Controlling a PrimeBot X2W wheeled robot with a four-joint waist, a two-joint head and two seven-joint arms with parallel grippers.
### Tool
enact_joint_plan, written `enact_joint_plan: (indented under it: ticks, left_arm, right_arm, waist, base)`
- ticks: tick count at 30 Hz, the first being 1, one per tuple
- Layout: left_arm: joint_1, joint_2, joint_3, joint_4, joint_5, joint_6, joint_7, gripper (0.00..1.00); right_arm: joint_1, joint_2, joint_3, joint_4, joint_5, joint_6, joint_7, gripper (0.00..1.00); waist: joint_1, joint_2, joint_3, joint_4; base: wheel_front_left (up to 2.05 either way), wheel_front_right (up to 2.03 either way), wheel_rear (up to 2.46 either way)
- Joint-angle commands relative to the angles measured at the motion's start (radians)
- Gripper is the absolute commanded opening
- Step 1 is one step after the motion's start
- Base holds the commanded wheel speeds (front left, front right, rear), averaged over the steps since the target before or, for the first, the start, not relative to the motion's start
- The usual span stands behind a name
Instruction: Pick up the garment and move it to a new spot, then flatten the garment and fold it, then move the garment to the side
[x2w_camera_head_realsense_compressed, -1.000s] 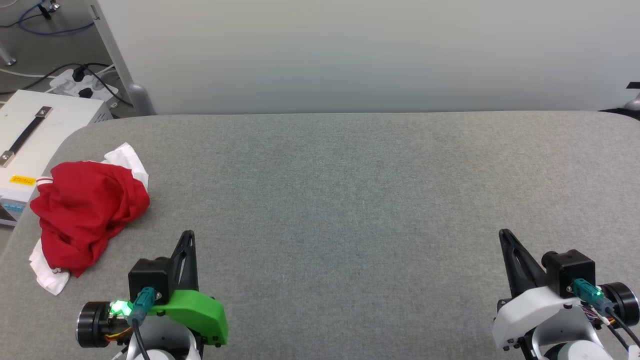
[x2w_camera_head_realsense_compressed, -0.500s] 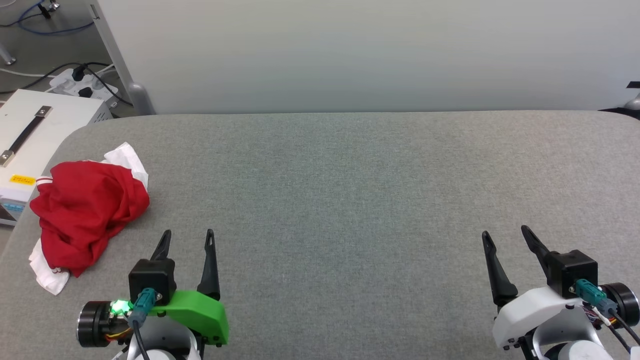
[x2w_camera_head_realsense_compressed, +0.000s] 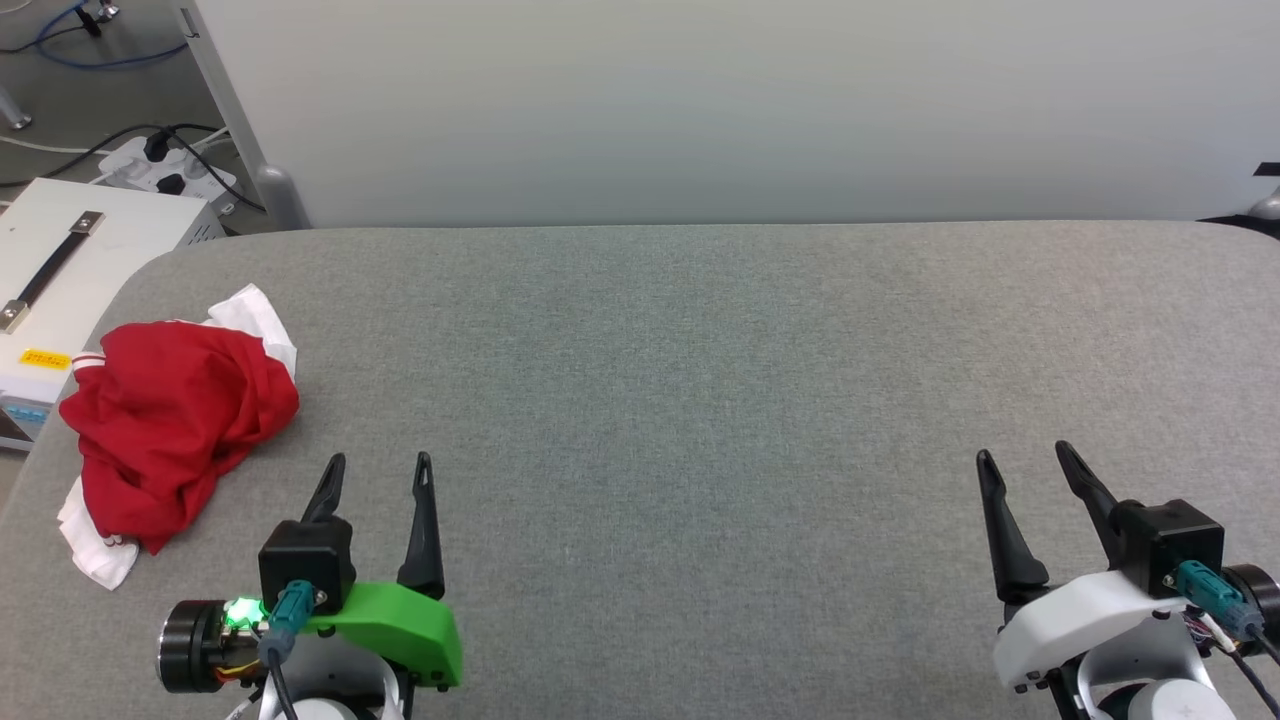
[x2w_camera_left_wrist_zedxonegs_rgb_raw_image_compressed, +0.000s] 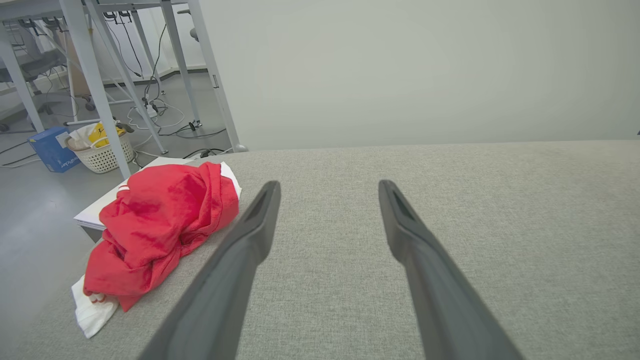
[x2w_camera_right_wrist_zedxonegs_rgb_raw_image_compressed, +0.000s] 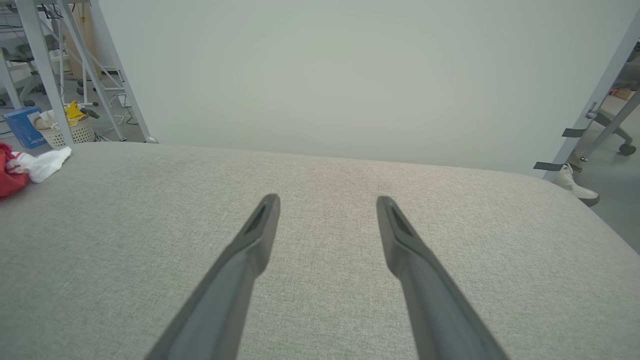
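The garment (x2w_camera_head_realsense_compressed: 175, 420) lies on the desk (x2w_camera_head_realsense_compressed: 680, 380) at its left edge, with a handled case (x2w_camera_head_realsense_compressed: 70, 260) just beyond that edge and a power strip (x2w_camera_head_realsense_compressed: 165, 170) on the floor behind the case. The left tool (x2w_camera_head_realsense_compressed: 380, 458) is over the desk's near side, to the right of the garment and nearer the robot, apart from it; the right tool (x2w_camera_head_realsense_compressed: 1023, 450) is well off at the near right. A panel (x2w_camera_head_realsense_compressed: 700, 100) stands behind the desk's far edge.

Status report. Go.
Open and empty: left gripper, right gripper. Red shirt crumpled near left edge of table, untouched. Nothing between it and left gripper.
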Motion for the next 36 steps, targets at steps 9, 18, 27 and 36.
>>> enact_joint_plan:
  ticks: [9, 18, 27, 36]
  left_arm:
    - [-0.001, -0.001, -0.004, -0.007, -0.011, 0.007, -0.027, 1.00]
    - [0.000, -0.002, -0.009, -0.009, -0.015, 0.009, -0.046, 1.00]
    - [0.005, -0.002, -0.013, -0.016, -0.020, 0.005, -0.065, 1.00]
    - [0.009, -0.002, -0.020, -0.018, -0.025, -0.006, -0.083, 1.00]
  right_arm:
    - [0.014, -0.002, 0.001, -0.023, 0.040, 0.000, -0.028, 1.00]
    - [0.021, -0.002, -0.002, -0.030, 0.056, 0.000, -0.046, 1.00]
    - [0.032, -0.002, -0.004, -0.033, 0.073, 0.000, -0.065, 1.00]
    - [0.042, -0.002, 0.002, -0.035, 0.075, 0.000, -0.083, 1.00]
  waist:
    - [0.0000, 0.0000, 0.002, 0.000]
    - [0.0000, 0.0000, 0.003, 0.001]
    - [0.0000, 0.0000, 0.002, 0.000]
    - [0.0000, 0.0000, 0.003, 0.000]
  base:
    - [0.00, 0.00, 0.00]
    - [0.00, 0.00, 0.00]
    - [0.00, 0.00, 0.00]
    - [0.00, 0.00, 0.00]
